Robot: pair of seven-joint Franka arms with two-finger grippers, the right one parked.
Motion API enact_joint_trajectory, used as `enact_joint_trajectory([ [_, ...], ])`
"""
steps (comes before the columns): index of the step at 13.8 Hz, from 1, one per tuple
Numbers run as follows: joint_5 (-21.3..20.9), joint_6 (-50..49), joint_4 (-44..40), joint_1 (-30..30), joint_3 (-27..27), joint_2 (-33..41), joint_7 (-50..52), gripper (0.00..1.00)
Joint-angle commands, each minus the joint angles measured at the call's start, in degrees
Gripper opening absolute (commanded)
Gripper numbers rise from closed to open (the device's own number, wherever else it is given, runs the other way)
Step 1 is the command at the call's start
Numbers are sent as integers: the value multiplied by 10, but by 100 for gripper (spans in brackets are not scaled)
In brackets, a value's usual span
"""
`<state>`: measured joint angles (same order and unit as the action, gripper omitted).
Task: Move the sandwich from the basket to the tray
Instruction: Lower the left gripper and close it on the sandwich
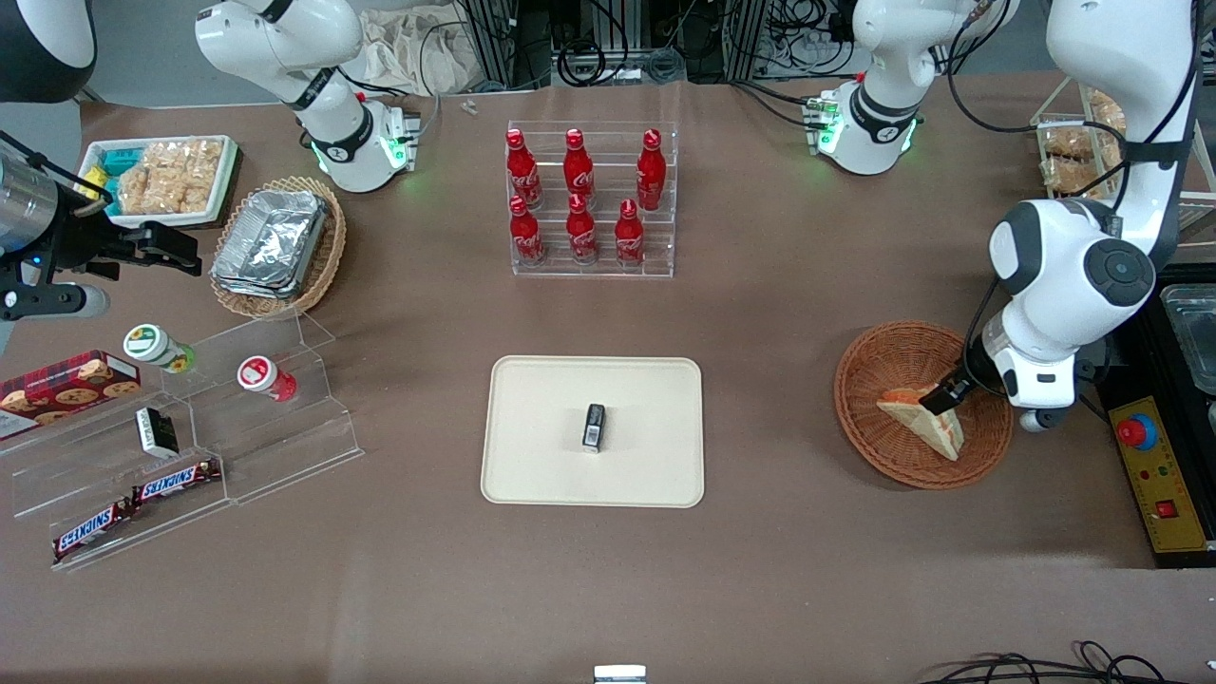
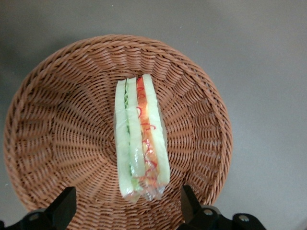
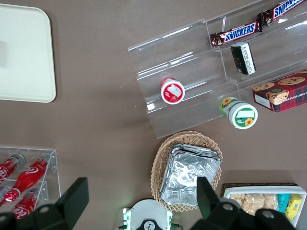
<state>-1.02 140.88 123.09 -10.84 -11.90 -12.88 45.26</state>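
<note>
Six red cola bottles [image 1: 579, 195] and two lidded cups are standing, two Snickers bars [image 1: 176, 481] are lying; the gripper [image 1: 940, 397] is hovering over one sandwich [image 1: 926, 423].

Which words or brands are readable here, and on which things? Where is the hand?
"SNICKERS": on two bars on the clear stand.
Script on the red bottles: too small to read.
Dark packet on the tray: unreadable.
Hand: open above the sandwich in the basket.

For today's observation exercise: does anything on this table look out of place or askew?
Yes: a small black packet lies on the cream tray, where the sandwich should go. The sandwich is in the basket, standing on edge, with the open gripper above it.
</note>
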Motion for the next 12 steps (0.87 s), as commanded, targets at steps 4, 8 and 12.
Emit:
enact_joint_trajectory([
  [4,-2,71,11,-3,-2,-38,22,98],
  [8,-1,74,6,-3,-2,-54,39,89],
  [12,-2,74,-8,-2,-2,-65,56,57],
])
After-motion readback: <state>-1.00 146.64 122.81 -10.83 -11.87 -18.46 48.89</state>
